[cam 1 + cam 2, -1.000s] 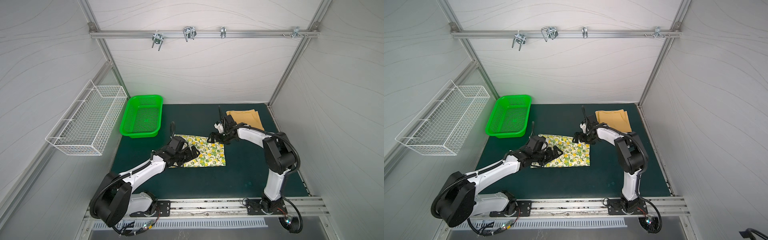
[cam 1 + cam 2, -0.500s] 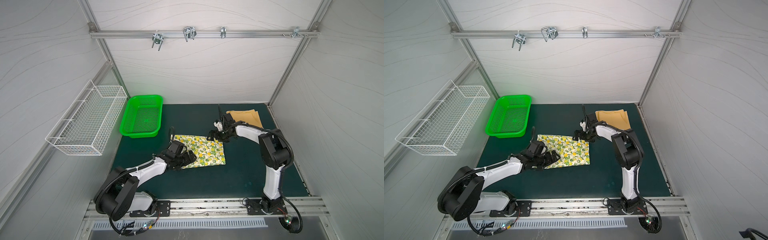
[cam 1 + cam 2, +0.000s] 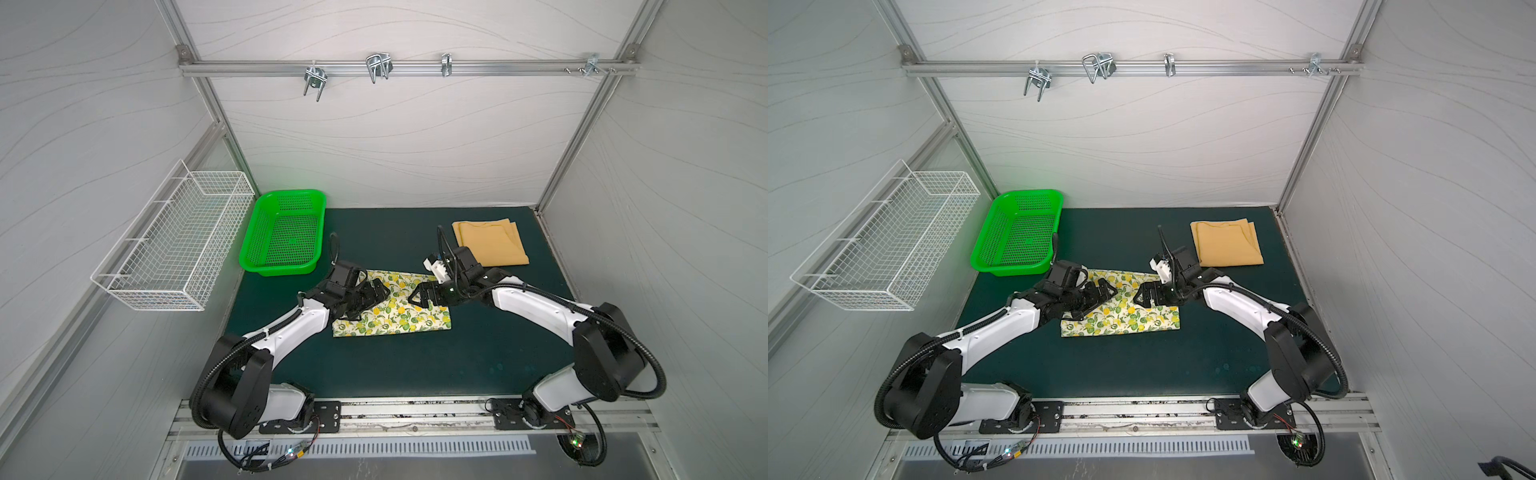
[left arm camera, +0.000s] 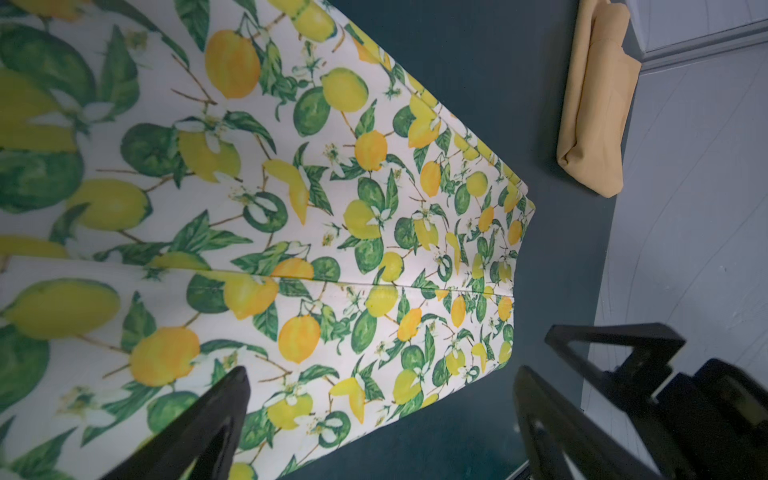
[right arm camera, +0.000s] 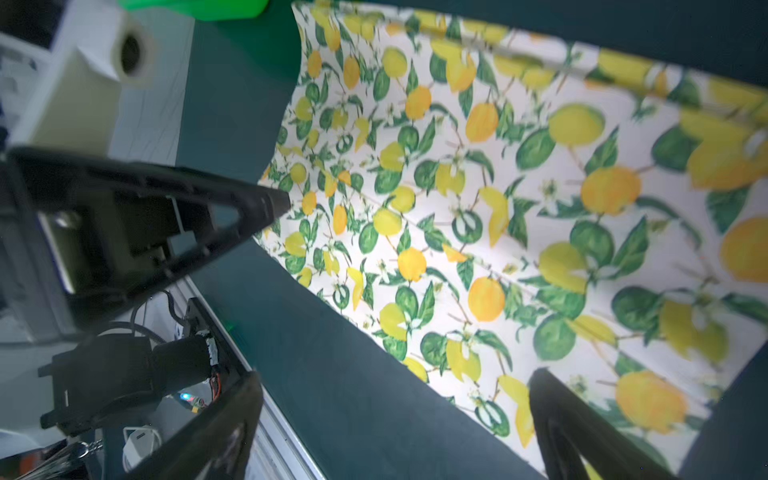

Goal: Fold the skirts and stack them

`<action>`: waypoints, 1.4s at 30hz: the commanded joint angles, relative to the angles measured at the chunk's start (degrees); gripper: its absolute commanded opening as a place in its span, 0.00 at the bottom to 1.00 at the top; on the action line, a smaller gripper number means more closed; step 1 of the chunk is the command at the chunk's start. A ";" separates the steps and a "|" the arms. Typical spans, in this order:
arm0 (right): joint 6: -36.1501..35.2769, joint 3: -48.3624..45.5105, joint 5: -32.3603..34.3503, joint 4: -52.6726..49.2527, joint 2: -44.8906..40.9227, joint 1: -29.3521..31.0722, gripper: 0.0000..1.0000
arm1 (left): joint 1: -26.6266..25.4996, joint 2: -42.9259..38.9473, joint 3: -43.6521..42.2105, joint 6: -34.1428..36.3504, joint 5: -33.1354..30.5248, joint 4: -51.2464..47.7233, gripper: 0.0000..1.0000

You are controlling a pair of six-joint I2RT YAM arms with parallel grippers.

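The lemon-print skirt (image 3: 399, 322) (image 3: 1125, 319) lies folded flat in the middle of the green mat. It fills both wrist views (image 4: 291, 208) (image 5: 498, 208). The mustard skirt (image 3: 490, 245) (image 3: 1227, 245) (image 4: 594, 104) lies folded at the back right, apart from it. My left gripper (image 3: 368, 296) (image 3: 1100, 293) (image 4: 380, 374) hovers open over the lemon skirt's left part. My right gripper (image 3: 419, 296) (image 3: 1144, 297) (image 5: 395, 376) hovers open over its right part, facing the left one. Neither holds anything.
A green plastic basket (image 3: 291, 194) (image 3: 1025, 194) stands at the back left of the mat. A white wire basket (image 3: 178, 249) hangs on the left wall. A metal rail with hooks (image 3: 374, 68) runs overhead. Walls close in the sides and back.
My right gripper has moved from the lemon skirt's far right corner towards its middle, and that arm's elbow has swung to the front. My left gripper shifted slightly. The skirt has not moved.
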 commanded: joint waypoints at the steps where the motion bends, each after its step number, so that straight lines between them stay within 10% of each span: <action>1: 5.54 -5.31 -1.88 5.45 -1.43 0.35 0.99 | 0.32 1.30 2.77 0.34 2.11 1.12 0.99; 29: 5.69 -11.80 4.43 2.53 -6.72 0.63 0.99 | 8.75 -10.78 -18.01 -0.64 2.70 1.35 0.99; 42: -1.32 -4.80 11.83 -7.10 -9.36 -1.72 0.99 | 8.87 -14.90 -6.83 1.58 5.51 -6.37 0.99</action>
